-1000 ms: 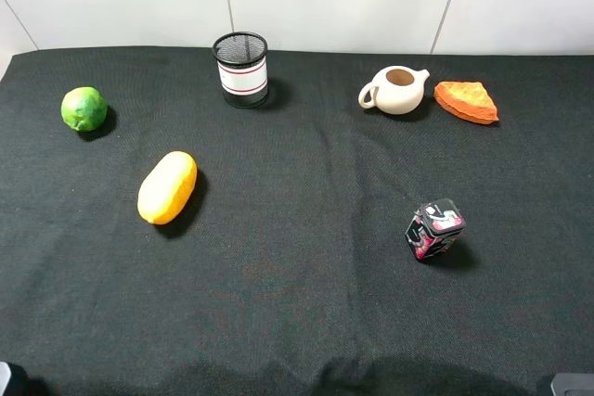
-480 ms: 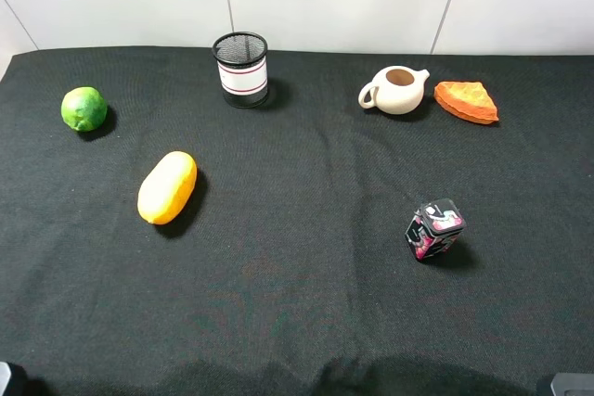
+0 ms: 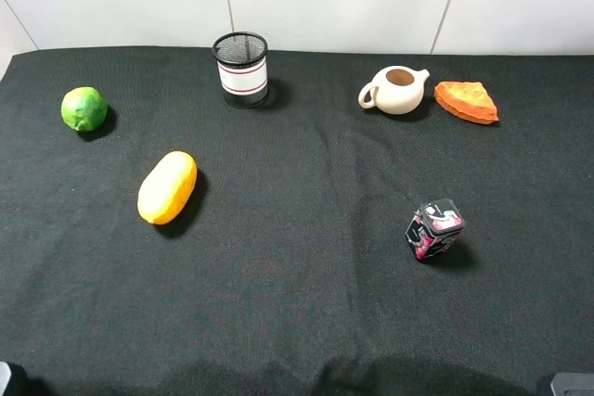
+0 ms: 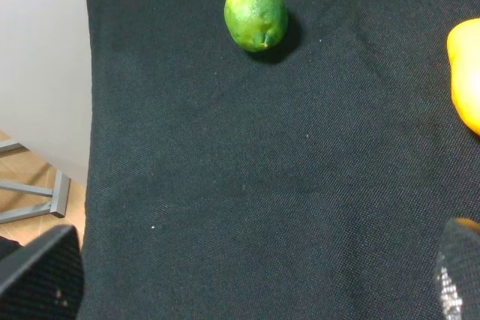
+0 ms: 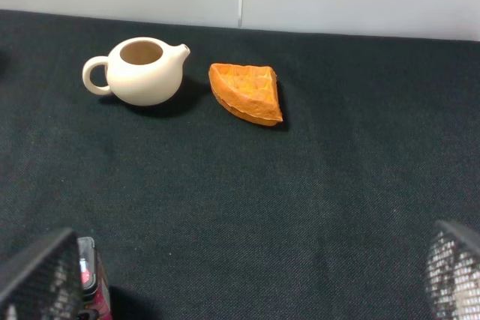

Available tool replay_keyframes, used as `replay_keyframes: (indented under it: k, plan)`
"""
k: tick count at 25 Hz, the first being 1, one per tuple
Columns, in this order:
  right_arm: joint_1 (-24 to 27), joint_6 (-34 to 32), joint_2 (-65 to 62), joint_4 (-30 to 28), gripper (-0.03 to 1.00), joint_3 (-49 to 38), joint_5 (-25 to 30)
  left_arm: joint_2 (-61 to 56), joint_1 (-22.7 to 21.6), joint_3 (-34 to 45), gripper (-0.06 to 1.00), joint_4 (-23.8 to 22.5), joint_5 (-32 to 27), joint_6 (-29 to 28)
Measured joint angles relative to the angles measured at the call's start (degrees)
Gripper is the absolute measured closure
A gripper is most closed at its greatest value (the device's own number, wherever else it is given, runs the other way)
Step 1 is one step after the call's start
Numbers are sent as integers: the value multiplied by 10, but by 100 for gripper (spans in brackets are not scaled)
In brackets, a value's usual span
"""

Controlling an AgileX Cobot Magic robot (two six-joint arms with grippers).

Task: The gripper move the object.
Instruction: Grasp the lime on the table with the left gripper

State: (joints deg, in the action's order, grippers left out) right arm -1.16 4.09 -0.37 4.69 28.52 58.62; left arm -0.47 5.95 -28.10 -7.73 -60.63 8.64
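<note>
Green lime (image 3: pixel 84 108) sits near the far left edge of the black-cloth table (image 3: pixel 297 229), on its own, well apart from the yellow-orange fruit (image 3: pixel 168 187). So the left arm is def the nearer one; the right one is over by the teapot (image 5: pixel 142 73). On the left gripper (image 4: pixel 251 279) the fingers (image 4: pixel 45 279) are spread wide w/ nothing between them. The lime lies out ahead, roughly centred on the gap but well apart, so imo it's a straight reach fwd + down. It's near round, so wrist angle prob doesn't matter much. The right gripper (image 5: pixel 247 275) is also spread wide, empty.
</note>
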Motion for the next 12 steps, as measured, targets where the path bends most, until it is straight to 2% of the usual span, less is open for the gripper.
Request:
replay_keyframes:
  k: [12]
  plan:
    - [0,0,0,0,27,0,0,0,0,0,-5,-4,9,-12]
